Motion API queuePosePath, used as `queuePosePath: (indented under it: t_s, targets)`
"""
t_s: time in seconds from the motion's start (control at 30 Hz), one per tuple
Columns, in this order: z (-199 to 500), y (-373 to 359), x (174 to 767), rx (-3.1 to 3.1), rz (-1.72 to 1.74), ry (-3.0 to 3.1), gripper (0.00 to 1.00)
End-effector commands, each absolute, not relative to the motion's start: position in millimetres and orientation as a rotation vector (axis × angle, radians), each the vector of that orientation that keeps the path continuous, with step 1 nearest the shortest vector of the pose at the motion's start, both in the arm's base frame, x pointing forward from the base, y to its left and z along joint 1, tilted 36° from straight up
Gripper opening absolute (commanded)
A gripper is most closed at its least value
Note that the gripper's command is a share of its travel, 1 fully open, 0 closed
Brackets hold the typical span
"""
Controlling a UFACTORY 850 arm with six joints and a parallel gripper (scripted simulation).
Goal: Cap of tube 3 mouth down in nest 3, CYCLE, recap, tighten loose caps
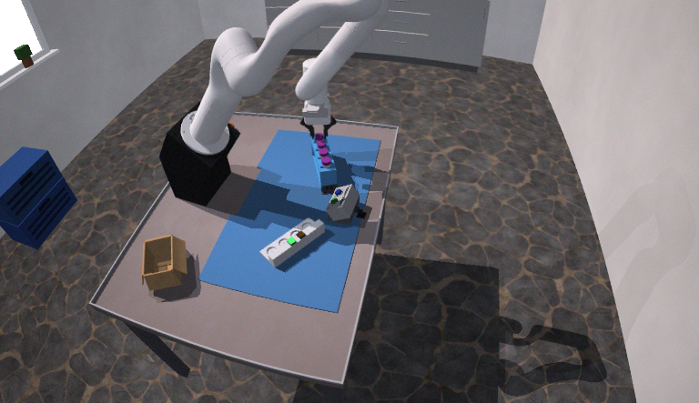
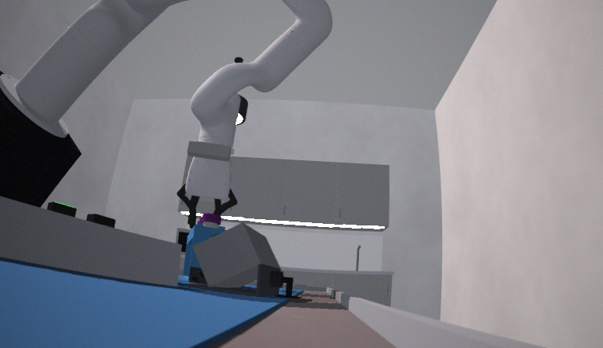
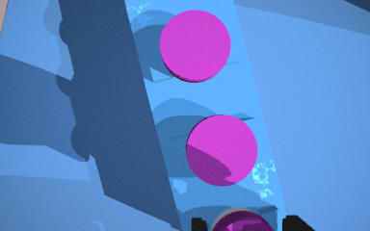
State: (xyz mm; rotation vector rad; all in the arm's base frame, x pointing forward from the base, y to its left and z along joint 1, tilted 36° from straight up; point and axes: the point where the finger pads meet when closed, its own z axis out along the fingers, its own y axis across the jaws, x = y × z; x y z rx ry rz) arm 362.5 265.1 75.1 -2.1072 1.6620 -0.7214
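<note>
The blue decapping station (image 1: 326, 173) (image 2: 198, 237) (image 3: 217, 98) holds a row of magenta caps, all sitting on their tubes. My gripper (image 1: 319, 134) (image 2: 209, 214) (image 3: 247, 224) stands upright over the cap (image 1: 319, 136) (image 2: 209, 218) (image 3: 243, 225) at the far end of the row. Its fingers flank that cap with a small gap on each side, so it is open. Two neighbouring caps (image 3: 222, 149) (image 3: 195, 43) show in the wrist view. The white cap tray (image 1: 278, 254) has empty nests and a lit green lamp (image 1: 291, 240). The grey key housing (image 1: 342, 208) (image 2: 231, 255) carries the blue key (image 1: 339, 191) and the green key (image 1: 334, 199).
A blue mat (image 1: 247, 269) covers the middle of the rimmed table (image 1: 231, 327). An open cardboard box (image 1: 164, 262) stands at the table's left front. The arm's black base (image 1: 193, 166) is at the back left.
</note>
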Motion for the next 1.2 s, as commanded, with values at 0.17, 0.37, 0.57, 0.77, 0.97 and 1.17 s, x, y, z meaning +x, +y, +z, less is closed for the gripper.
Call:
queuePosePath:
  t_s: [0.17,0.37,0.57,0.77,0.97,1.17]
  targets:
    - [98,266,346,-2.106,-0.721,1.661,0.46]
    - [107,267,339,-2.106,-0.721,1.661,0.46]
    - [113,259,340,-2.187,-0.746,1.581,0.46]
    - [120,237,349,-2.412,-0.816,1.321,0.46]
    - [126,221,356,-2.540,-0.855,1.145,0.46]
    - [126,221,356,-2.540,-0.855,1.145,0.46]
